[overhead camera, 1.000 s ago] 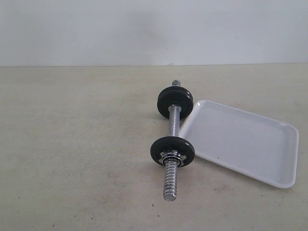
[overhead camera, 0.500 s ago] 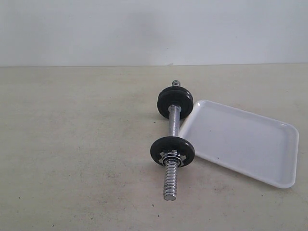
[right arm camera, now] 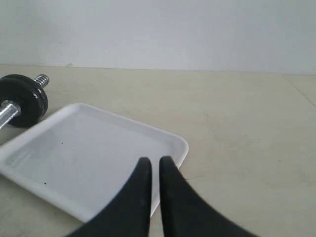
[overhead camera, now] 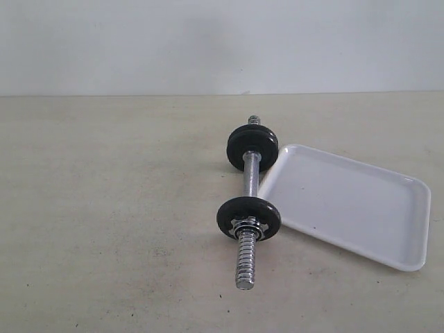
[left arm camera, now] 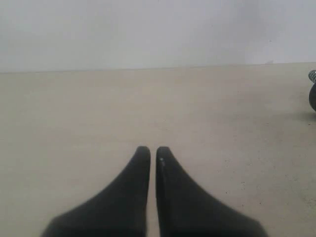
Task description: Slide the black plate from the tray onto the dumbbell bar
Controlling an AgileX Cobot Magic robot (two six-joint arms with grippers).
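The black plate (overhead camera: 248, 209) stands upright on the chrome dumbbell bar (overhead camera: 250, 182), next to a silver nut (overhead camera: 247, 227) at its near threaded end; the white tray (overhead camera: 347, 205) lies just beside.

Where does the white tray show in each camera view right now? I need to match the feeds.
Exterior view: tray right of centre, beside the dumbbell bar.
Left wrist view: tray not in it; only the bar's far end at the edge.
Right wrist view: tray directly in front of the right tool.
Shared landmark: the bar's far end with its black disc.
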